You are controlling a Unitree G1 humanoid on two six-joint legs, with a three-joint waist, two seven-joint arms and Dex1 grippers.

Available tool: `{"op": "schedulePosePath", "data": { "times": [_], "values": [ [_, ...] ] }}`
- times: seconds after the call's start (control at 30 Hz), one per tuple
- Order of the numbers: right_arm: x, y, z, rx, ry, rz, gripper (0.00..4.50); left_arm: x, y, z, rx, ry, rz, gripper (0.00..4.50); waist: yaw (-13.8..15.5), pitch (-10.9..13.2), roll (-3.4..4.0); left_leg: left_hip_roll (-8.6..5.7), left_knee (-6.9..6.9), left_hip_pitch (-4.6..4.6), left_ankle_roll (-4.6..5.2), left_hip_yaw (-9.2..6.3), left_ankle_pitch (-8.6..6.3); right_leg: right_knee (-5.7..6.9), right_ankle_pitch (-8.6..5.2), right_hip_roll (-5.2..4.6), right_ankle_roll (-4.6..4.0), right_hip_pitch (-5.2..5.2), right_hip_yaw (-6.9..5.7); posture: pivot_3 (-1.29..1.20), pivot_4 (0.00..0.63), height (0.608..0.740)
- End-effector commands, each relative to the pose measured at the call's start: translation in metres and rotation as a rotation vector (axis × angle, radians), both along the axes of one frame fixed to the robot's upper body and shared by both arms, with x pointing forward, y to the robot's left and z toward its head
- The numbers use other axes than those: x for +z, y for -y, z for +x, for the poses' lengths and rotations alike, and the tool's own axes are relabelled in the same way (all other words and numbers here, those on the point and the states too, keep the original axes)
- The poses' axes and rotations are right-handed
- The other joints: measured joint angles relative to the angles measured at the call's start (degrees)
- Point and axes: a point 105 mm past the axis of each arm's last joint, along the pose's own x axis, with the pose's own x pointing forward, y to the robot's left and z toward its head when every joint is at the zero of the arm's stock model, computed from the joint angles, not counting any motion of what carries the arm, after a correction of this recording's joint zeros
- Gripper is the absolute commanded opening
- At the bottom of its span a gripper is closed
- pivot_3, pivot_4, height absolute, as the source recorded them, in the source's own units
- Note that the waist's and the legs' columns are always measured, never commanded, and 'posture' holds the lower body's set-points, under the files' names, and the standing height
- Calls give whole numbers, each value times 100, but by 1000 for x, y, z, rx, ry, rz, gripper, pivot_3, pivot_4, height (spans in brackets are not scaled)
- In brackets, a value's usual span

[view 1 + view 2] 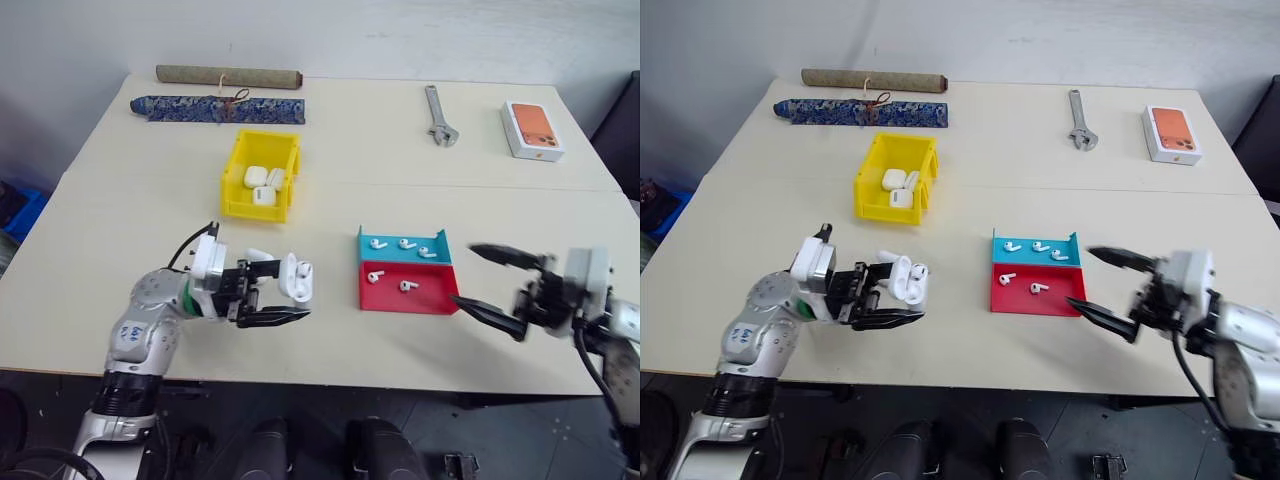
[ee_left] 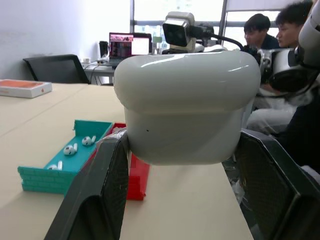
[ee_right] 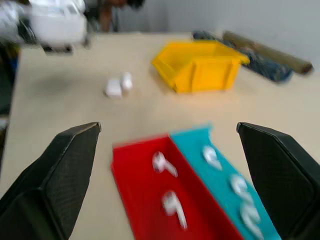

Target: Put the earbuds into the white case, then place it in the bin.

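Left tool (image 1: pixel 268 292) grips the white case (image 1: pixel 296 277), lid up, at 6 o'clock of the bin (image 1: pixel 260 176). Right tool (image 1: pixel 487 290) wide; we should approach the red tray's earbuds (image 1: pixel 405 286) slowly.

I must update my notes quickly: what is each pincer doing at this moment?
Left pincer: closed on the white case, held above the table.
Right pincer: open, holding nothing, beside the red tray.
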Motion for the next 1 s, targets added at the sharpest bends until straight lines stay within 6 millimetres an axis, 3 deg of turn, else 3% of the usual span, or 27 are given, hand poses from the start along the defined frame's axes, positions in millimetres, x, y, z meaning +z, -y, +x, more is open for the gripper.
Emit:
{"op": "schedulePosePath", "data": {
  "times": [0.03, 0.2, 0.3, 0.43, 0.47, 0.57, 0.7, 1.0],
  "values": [
    [-7, 42, -5, -144, -6, -121, 4476, 13, -16, 2, 39, 75, 2, 2746, -1, 0, 0, 0, 2, 0, 2, 1, 2, 2, 0, 0, 0, 0, 0, 0, 150, 740],
    [12, 27, 10, -79, -2, -152, 4476, 19, -9, 2, 23, 100, -23, 2746, -102, 4, 7, 0, -1, 13, 9, 14, 6, 15, 2, -1, -3, 0, 13, 0, 150, 740],
    [42, -2, 40, -69, -39, -130, 4476, 19, 0, 1, 3, 107, -36, 2746, -167, 5, 9, 2, -2, 22, 3, 16, 12, 28, 4, -2, -6, 0, 17, 0, 150, 740],
    [67, -46, 62, 33, -86, -183, 4476, 19, 8, 3, -5, 110, -42, 2746, -152, 7, 10, 7, -17, 29, -24, 12, 26, 34, 8, -1, -14, -8, 10, 0, 150, 740],
    [71, -54, 68, 44, -107, -204, 4305, 19, 9, 4, -6, 110, -41, 2746, -150, 7, 11, 8, -20, 29, -26, 9, 27, 36, 8, 0, -14, -10, 8, 0, 150, 740],
    [73, -75, 86, 62, -168, -325, 3638, 17, 14, 4, -13, 115, -40, 2746, -141, 8, 12, 8, -23, 20, -27, 7, 28, 30, 8, -1, -14, -16, 5, 0, 150, 740],
    [67, -89, 105, 78, -201, -448, 2248, 16, 18, 5, -18, 111, -44, 2746, -103, 8, 12, 4, -7, -20, -18, -1, 22, 18, 9, -5, -13, -37, -2, 0, 150, 740],
    [50, -96, 137, 134, -178, -750, 2248, 10, 17, 6, -1, 102, -49, 2746, -92, 8, 12, 0, 2, -50, -15, 12, 21, 30, 13, -6, -5, -75, -2, 0, 150, 740]
  ]
}}
